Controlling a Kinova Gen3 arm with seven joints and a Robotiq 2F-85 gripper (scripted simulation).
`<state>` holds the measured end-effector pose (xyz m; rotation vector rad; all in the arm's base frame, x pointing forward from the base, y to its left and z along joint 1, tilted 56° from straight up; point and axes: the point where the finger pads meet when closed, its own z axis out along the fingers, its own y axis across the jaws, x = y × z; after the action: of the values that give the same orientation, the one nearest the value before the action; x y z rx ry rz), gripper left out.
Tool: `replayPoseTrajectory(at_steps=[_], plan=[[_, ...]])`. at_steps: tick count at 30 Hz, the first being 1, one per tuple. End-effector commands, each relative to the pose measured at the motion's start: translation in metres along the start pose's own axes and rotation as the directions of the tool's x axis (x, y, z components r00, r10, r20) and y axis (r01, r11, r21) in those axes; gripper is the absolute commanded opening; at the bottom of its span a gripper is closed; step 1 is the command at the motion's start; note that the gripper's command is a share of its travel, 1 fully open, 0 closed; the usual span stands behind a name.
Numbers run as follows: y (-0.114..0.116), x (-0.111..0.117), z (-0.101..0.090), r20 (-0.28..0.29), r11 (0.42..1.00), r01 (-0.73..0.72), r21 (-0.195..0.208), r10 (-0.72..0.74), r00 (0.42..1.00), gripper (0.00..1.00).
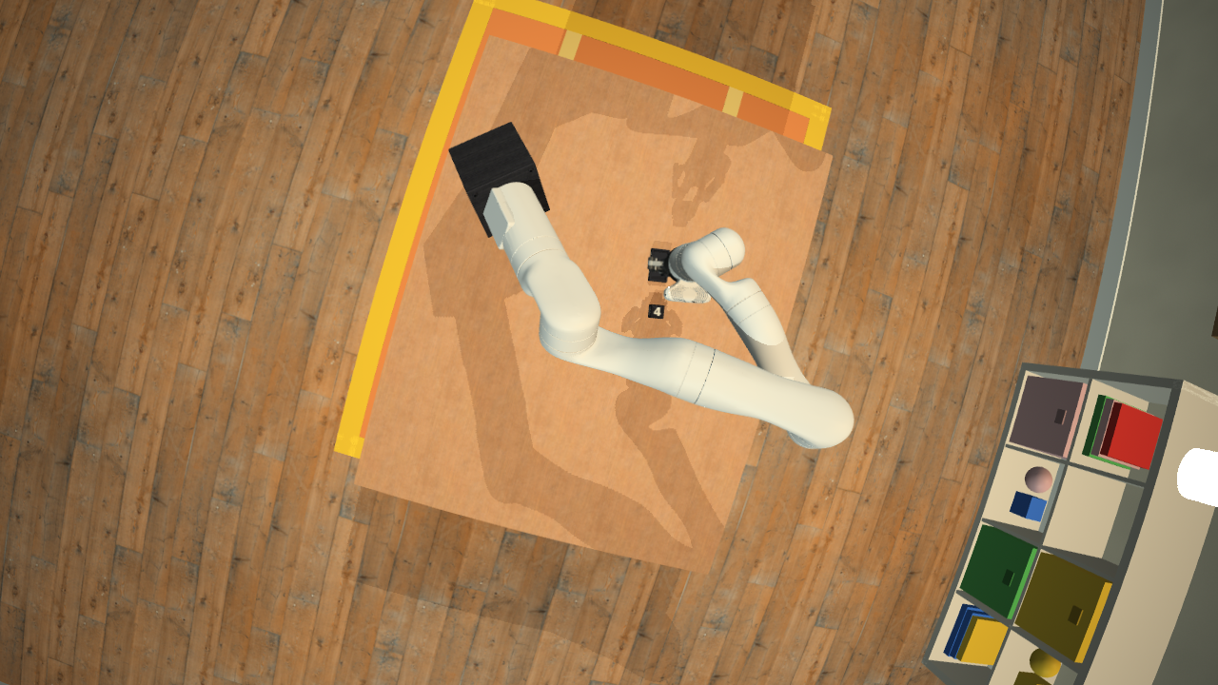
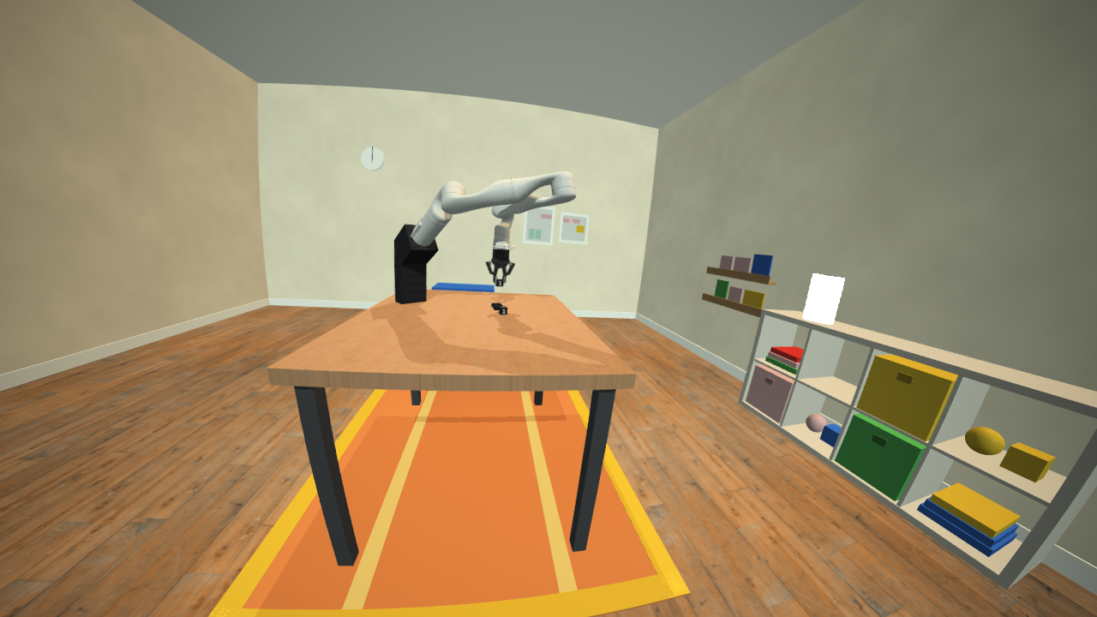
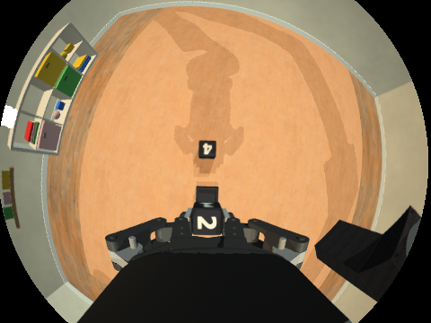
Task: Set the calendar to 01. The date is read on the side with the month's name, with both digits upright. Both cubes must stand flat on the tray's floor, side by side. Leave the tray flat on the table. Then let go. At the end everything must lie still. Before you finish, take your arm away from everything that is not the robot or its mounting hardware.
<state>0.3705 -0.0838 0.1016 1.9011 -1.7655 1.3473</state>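
Grips a black number cube point(image 3: 206, 222) between the fingers point(image 2: 499, 281), clamped on its two opposite sides, with a white 2 on the face turned toward the wrist camera. Carries that cube in the air, well clear of the worktop point(image 1: 596, 477), over the half that lies toward the pedestal's edge and about midway between the two side edges. Points the fingers straight down, with the white arm point(image 1: 681, 366) folded back on itself in a long bend that juts out past the worktop's edge on the shelf side. Stands on a black pedestal point(image 1: 494, 162) close to one corner of the worktop. Leaves a second black number cube point(image 1: 656, 311) flat on the worktop, apart from the fingers, a little nearer the worktop's middle than the spot below them. Shows a white 4 on that cube's top face, plain in the top view and upside down in the wrist view. Throws the arm's shadow across the worktop, around and past the resting cube. Cannot make out the calendar's tray in any view. Shows a shelf unit point(image 2: 905, 338) with coloured boxes along the wall, off the worktop's side edge, and an orange rug point(image 2: 460, 491) under the legs.
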Motion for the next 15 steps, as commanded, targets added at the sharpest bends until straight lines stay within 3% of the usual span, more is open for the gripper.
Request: replayPoseTrajectory(at_steps=[1, 15], plan=[[-0.0004, -0.0004, -0.0004, 0.001, 1.0, -0.002, 0.001, 0.002, 1.0, 0.28], [-0.0019, -0.0077, 0.0003, 0.002, 0.996, -0.09, 0.001, 0.09, 0.996, 0.28]])
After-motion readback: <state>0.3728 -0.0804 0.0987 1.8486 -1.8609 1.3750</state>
